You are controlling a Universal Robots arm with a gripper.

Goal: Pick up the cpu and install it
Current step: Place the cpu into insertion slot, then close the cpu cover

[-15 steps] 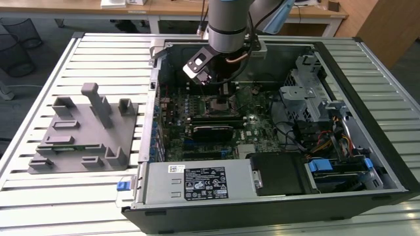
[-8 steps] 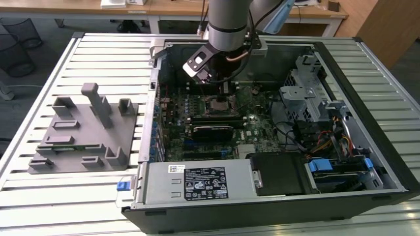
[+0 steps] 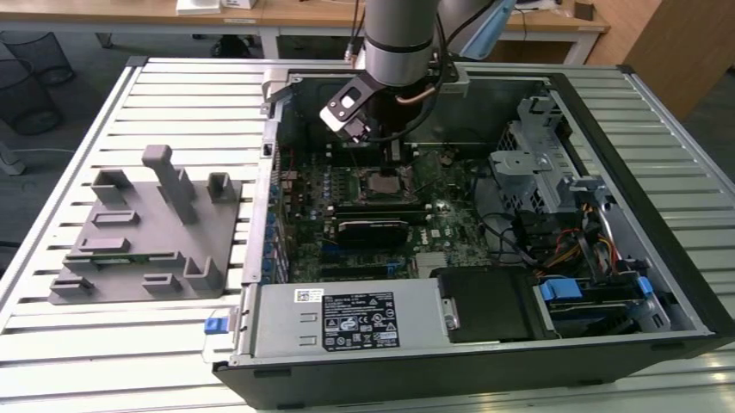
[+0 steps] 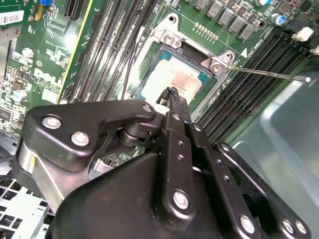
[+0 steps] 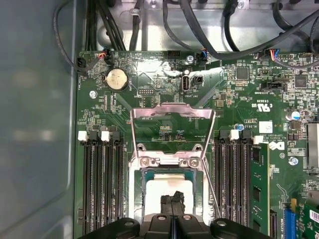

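Second wrist view: jaws closed on nothing, tips over cpu (image 4: pixel 172 79), seemingly seated inside socket frame (image 4: pixel 172 37); likely light, stiff, fragile, edge-grip only.

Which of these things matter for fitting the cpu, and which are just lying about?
Job: cpu lying in its socket; gripper shut over it.
Lying about: grey fixture, coin battery, cables, memory slots.
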